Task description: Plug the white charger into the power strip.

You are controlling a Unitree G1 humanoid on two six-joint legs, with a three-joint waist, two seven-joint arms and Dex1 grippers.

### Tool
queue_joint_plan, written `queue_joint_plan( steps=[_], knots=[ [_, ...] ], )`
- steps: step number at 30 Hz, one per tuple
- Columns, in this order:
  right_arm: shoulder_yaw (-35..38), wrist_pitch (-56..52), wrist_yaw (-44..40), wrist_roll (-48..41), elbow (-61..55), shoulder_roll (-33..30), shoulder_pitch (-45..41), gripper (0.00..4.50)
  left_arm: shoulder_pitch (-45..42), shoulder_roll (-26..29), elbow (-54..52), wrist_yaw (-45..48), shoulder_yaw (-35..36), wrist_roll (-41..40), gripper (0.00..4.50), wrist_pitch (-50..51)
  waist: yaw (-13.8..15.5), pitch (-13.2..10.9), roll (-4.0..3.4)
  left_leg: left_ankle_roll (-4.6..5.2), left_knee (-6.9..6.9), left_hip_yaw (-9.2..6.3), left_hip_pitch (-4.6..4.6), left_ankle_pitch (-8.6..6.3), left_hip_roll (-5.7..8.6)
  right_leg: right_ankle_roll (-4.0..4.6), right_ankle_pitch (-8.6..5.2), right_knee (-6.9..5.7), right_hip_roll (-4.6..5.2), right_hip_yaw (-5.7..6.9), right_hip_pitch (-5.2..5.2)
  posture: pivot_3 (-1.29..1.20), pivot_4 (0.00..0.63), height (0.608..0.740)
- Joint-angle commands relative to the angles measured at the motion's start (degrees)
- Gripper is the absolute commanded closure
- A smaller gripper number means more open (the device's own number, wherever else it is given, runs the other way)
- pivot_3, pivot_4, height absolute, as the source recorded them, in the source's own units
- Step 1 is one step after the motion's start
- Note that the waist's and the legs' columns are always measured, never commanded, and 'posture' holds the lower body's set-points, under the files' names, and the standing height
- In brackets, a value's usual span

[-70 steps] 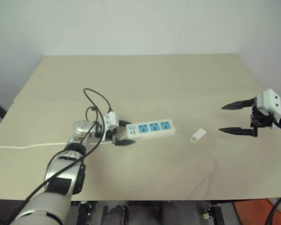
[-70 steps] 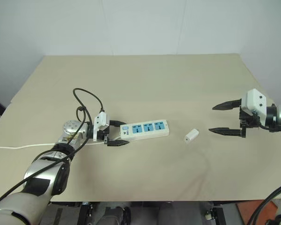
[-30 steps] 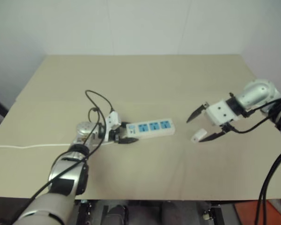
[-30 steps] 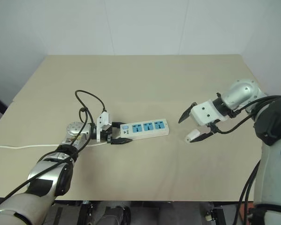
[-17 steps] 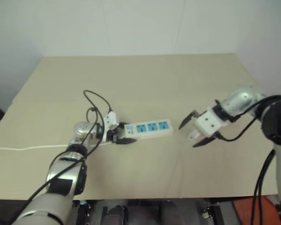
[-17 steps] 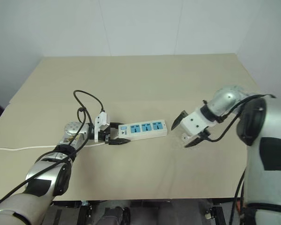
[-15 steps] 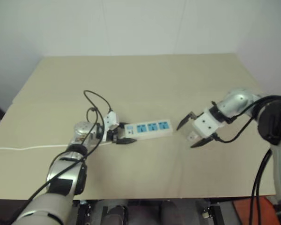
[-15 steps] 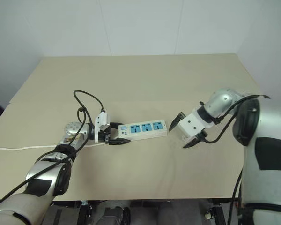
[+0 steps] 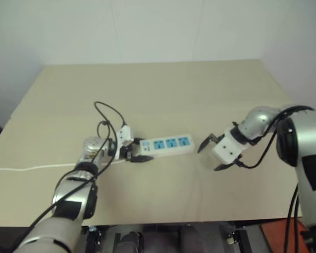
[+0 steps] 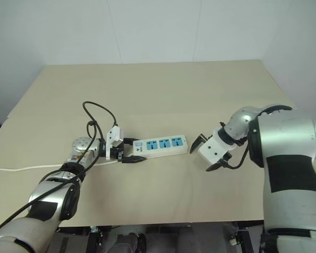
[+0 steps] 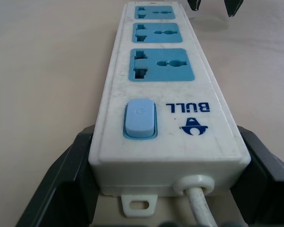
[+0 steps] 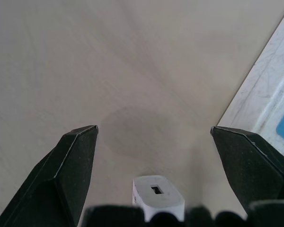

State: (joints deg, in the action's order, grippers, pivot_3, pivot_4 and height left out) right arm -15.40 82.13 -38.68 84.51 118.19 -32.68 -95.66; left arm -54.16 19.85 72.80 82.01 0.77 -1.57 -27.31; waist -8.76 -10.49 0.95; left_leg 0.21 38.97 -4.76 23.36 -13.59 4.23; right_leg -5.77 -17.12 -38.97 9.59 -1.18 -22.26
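The power strip (image 9: 167, 144) lies mid-table, a white bar with three blue sockets (image 11: 161, 64) and a blue switch. My left gripper (image 9: 138, 153) is shut on the power strip's cord end, one black finger (image 11: 61, 189) on each side. My right gripper (image 10: 201, 158) hangs open just past the strip's far end, pointing steeply down. The white charger (image 12: 157, 196) sits on the table between its spread fingers (image 12: 71, 165), close to the palm and touched by neither. From the head views the gripper's housing hides the charger.
The strip's thin white cord (image 9: 21, 167) trails off the table's left side. A corner of the strip (image 12: 270, 109) lies close beside my right gripper. The beige table (image 9: 163, 95) stretches bare behind the strip and in front toward the near edge.
My right gripper has come down and toward the strip, from beside the charger to straddling it, and has rolled. The left gripper and the strip have stayed put.
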Motion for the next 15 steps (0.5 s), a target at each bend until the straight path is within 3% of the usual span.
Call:
queue_joint_plan(
  steps=[1, 15],
  knots=[
    [-3.8, 1.3, 3.5, 0.4, 1.8, 0.3, -1.8, 0.00, 0.2, 0.0, -0.8, 0.2, -0.7, 0.8, 1.21, 0.0, 0.0, 0.0, 0.00, 0.00, 0.00, 0.00, -0.01, 0.00, 0.00, 0.00, 0.00, -0.01, 0.00, 0.00, 0.00, 0.00, 0.150, 0.740],
    [-14.1, -0.4, 9.1, -0.7, 1.8, 4.5, -5.0, 0.00, 0.7, -0.1, -0.9, -0.2, -0.4, 0.5, 1.21, 0.4, -0.1, 0.1, -0.06, -0.04, -0.01, -0.05, -0.09, 0.03, -0.01, 0.00, 0.00, -0.10, -0.01, -0.01, -0.01, 0.00, 0.150, 0.740]
  ],
)
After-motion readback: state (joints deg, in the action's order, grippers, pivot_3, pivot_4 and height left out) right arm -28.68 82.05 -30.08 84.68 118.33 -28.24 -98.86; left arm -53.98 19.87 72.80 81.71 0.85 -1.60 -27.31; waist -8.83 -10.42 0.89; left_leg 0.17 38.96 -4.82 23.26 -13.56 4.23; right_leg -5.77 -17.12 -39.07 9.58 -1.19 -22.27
